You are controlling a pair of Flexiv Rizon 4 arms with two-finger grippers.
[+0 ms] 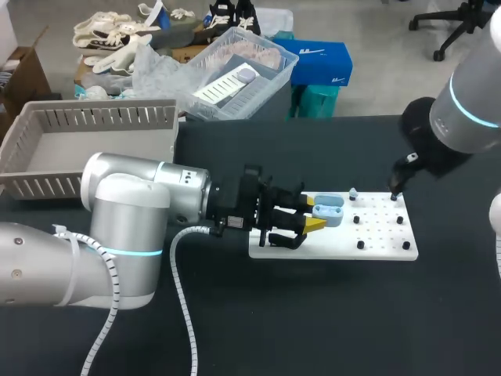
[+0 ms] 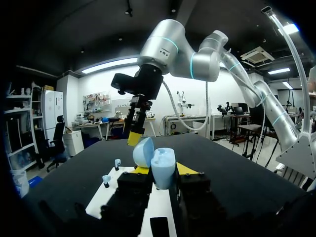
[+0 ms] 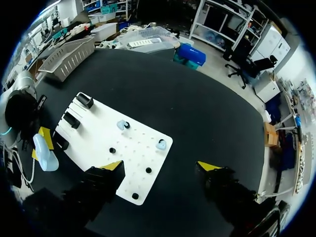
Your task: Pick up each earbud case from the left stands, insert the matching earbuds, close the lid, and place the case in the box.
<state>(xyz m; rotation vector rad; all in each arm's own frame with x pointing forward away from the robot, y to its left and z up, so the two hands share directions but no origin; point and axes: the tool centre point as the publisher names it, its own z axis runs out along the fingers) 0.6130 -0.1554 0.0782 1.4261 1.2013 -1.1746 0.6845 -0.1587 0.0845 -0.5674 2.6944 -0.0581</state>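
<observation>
Plain black table [image 1: 337, 321], matte surface.

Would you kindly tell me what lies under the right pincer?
Under the right pincer lies the white board, bearing an earbud, a second earbud and several black pegs. One finger covers the board's near edge, so what sits there cannot be seen.

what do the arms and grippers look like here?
Silver-grey rounded links on left arm and right arm, glowing teal rings at joints. A white corrugated cable hangs off the left arm. Black, blocky left gripper and right gripper, two yellow-tipped fingers each.
</observation>
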